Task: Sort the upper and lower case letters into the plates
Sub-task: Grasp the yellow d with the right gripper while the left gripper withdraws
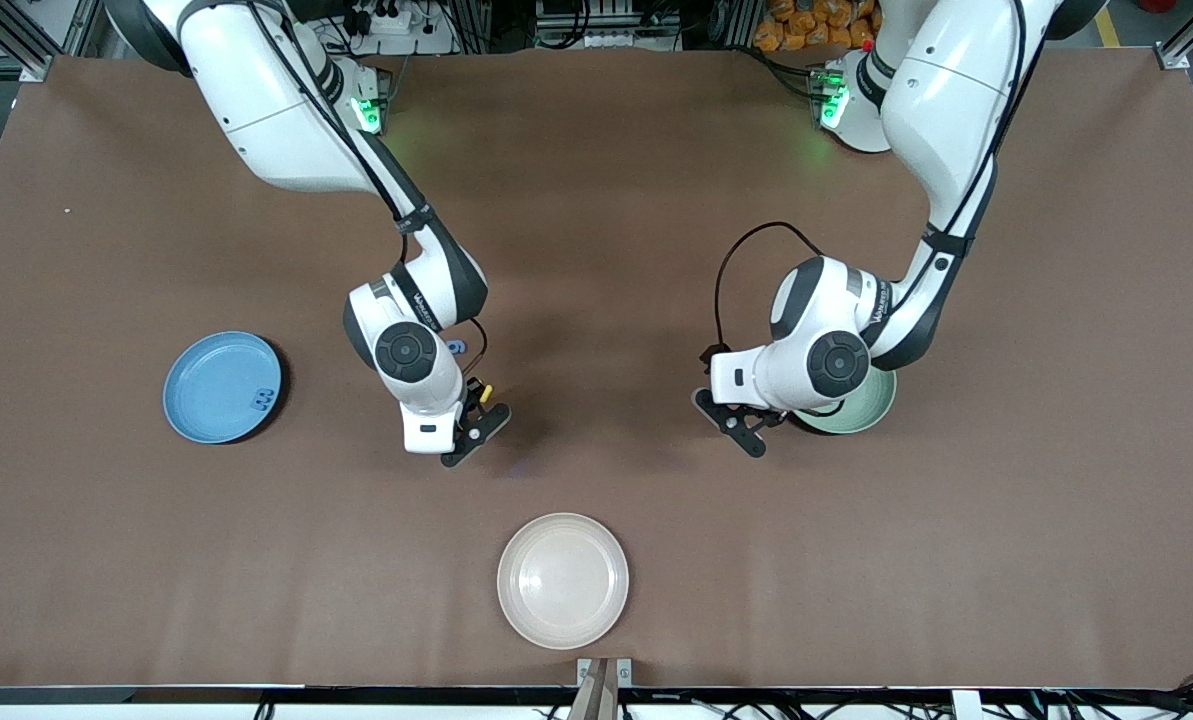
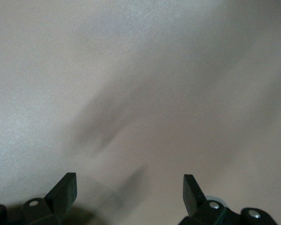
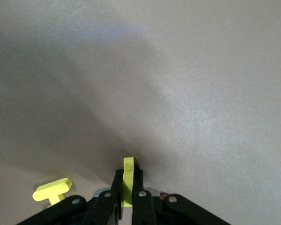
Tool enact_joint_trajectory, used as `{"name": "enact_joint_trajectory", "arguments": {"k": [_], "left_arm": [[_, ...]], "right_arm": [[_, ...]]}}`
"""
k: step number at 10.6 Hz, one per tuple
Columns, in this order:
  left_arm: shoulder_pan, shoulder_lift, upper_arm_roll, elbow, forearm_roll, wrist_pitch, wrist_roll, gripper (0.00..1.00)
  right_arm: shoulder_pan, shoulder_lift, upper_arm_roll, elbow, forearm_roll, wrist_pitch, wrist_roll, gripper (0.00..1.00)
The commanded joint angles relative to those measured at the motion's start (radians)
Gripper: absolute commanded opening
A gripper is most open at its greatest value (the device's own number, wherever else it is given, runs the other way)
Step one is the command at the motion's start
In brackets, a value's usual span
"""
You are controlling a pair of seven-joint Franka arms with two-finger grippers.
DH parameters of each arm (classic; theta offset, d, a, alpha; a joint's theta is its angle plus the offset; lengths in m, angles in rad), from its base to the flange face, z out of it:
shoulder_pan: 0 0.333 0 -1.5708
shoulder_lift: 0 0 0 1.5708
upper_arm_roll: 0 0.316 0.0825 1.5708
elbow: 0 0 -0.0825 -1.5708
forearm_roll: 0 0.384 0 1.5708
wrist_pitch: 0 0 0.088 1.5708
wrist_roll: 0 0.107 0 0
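Observation:
My right gripper (image 3: 128, 177) is shut on a small yellow letter (image 3: 128, 174), held edge-up between its fingers just above the brown table. A second yellow letter (image 3: 52, 190) lies flat on the table beside the gripper. In the front view this gripper (image 1: 474, 402) hangs near the table's middle, with a small blue letter (image 1: 456, 347) lying close by its wrist. The light blue plate (image 1: 218, 388) toward the right arm's end holds a blue letter (image 1: 263, 398). My left gripper (image 1: 742, 426) (image 2: 129, 190) is open over bare table beside the mint green plate (image 1: 871, 408), which the left arm partly hides.
A cream-white plate (image 1: 563, 580) sits nearest the front camera, near the table's front edge. Bare brown table stretches between the two arms and around the plates.

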Motion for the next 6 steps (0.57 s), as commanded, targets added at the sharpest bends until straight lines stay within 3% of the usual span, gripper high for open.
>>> {"name": "enact_joint_trajectory", "arguments": {"k": [1,6], "left_arm": [[-0.045,0.0,-0.002,0.041,-0.003,0.034,-0.01,1.0],[-0.148,0.103,-0.002,0.096,-0.01,0.405,-0.085,1.0]], "right_arm": [[-0.034,-0.054,0.003,-0.033,0.002,-0.009,-0.009,0.0],[-0.229,-0.191,0.004,0.038,0.034,-0.21,0.066,0.0]]}}
